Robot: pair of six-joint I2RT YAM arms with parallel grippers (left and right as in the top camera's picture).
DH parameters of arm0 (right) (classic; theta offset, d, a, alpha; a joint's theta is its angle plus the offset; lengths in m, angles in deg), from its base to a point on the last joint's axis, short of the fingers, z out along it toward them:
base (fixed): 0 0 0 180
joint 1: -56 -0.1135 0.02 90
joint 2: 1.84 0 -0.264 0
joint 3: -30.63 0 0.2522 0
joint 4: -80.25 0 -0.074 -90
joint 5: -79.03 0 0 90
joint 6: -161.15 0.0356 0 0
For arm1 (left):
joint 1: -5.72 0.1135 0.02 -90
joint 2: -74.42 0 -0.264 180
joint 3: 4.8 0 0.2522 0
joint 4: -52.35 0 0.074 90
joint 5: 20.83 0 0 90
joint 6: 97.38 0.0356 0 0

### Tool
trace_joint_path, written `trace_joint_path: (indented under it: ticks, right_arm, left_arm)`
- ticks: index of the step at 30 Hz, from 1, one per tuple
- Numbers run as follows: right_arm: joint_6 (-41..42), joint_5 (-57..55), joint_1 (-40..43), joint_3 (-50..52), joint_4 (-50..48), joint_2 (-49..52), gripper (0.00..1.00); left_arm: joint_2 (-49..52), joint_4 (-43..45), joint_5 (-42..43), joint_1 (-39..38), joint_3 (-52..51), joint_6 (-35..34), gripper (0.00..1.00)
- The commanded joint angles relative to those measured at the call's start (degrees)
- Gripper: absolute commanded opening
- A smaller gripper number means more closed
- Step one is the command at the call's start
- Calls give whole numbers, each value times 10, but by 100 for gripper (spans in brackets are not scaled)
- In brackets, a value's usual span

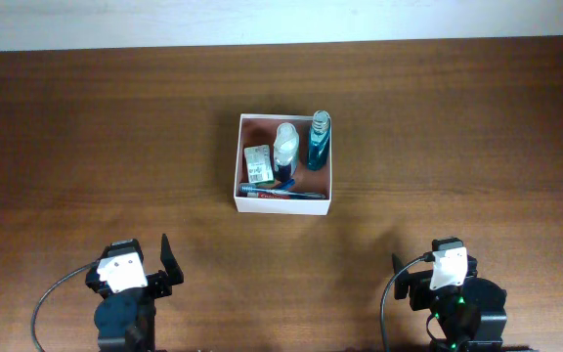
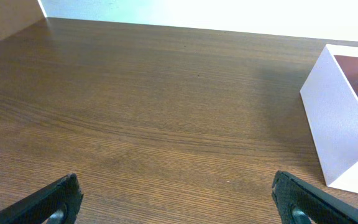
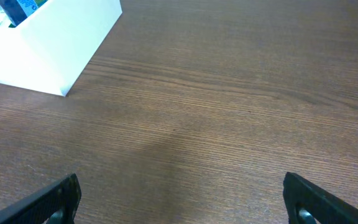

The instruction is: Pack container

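Overhead view: the container [image 1: 282, 204] sits on the wooden surface [image 1: 86, 147] slightly right of centre and toward the far side, square to the edges, well apart from both arms. Contents noted:
- A green-and-white soap box [image 1: 258, 159] lies at the left of the interior.
- A white bottle [image 1: 284, 145] lies in the middle, just beside the soap box.
- A blue bottle [image 1: 320, 142] lies on the right, reaching the far right corner.
- A flat red-and-blue item, possibly a tube [image 1: 281, 193], lies along the near wall; resolution is too low to confirm what it is.

Left wrist view: the left gripper [image 2: 178, 202] is at the near left of the surface with its fingers spread wide apart. Nothing is between them and only bare wood lies beneath. The container's white wall appears at the right edge of this view, well clear of the fingers.

Right wrist view: the right gripper [image 3: 180, 200] is at the near right, its fingers likewise spread wide and holding nothing. The container's corner shows at the upper left, with a blue item visible above its rim.
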Motion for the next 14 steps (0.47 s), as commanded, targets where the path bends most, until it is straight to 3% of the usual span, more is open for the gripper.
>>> trace_joint_path:
  ticks: [1,14]
  right_arm:
    - [7,3,4,3,-1,-4,99]
    - [7,3,4,3,-1,-4,99]
  left_arm:
    - [-6,3,4,4,-5,7,100]
    - [-6,3,4,4,-5,7,100]
